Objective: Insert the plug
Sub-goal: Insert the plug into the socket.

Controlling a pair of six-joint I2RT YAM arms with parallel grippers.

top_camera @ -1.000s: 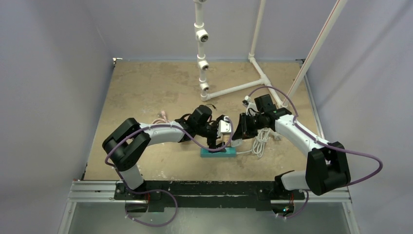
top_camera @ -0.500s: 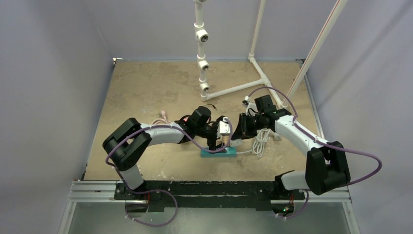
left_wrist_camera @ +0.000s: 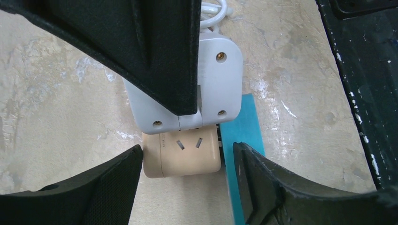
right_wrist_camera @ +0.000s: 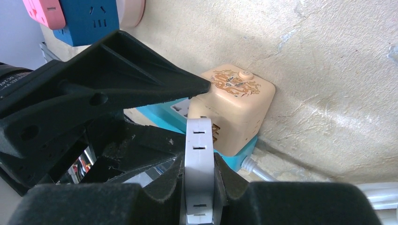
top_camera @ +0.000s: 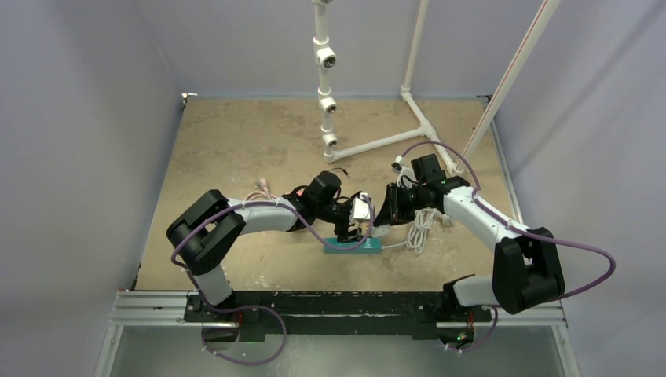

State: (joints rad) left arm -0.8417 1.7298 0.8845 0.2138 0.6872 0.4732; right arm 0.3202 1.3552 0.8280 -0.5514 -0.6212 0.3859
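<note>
Plug (left_wrist_camera: 220, 84): a flat white plastic block with rounded corners and small screws set in its back. It was held edge-on between the black, rough-padded fingers (right_wrist_camera: 159, 187) of the right gripper (right_wrist_camera: 199, 164), which was clenched on its two broad faces. The narrow edge facing the right wrist camera carried small slots. In the left wrist view the plug's 6 o'clock end touched the beige cube (left_wrist_camera: 182, 157); whether its pins had entered could not be told.

Beige cube: smooth, glossy plastic, softly rounded at every corner. One face had a slotted outlet, another a brown-gold dragon print and a round button. It stood on the teal strip (left_wrist_camera: 244, 136), a flat, straight-edged bar showing at the cube's 3 o'clock side.

Left gripper (left_wrist_camera: 185, 154): released and grasping nothing. Its matt black fingers stood at 9 and 3 o'clock of the cube with a narrow gap on each side.

Table (top_camera: 236, 141): a matt, mottled tan surface, scuffed pale in patches. In the top view the plug, cube and strip sat just toward 6 o'clock of the table's centre, with both arms converging on them and little room between the two grippers.
- A loosely coiled white cable (top_camera: 422, 224) lay just at 3 o'clock of the strip.
- A white pipe frame (top_camera: 377, 144) stood at 12 to 1 o'clock.
- A black rail (top_camera: 338, 302) bounded the table at 6 o'clock.
- The widest bare stretch of table lay toward 10 o'clock.
- A blue block (right_wrist_camera: 91, 16) and a pink block (right_wrist_camera: 44, 11), side by side, showed at 11 o'clock in the right wrist view
</note>
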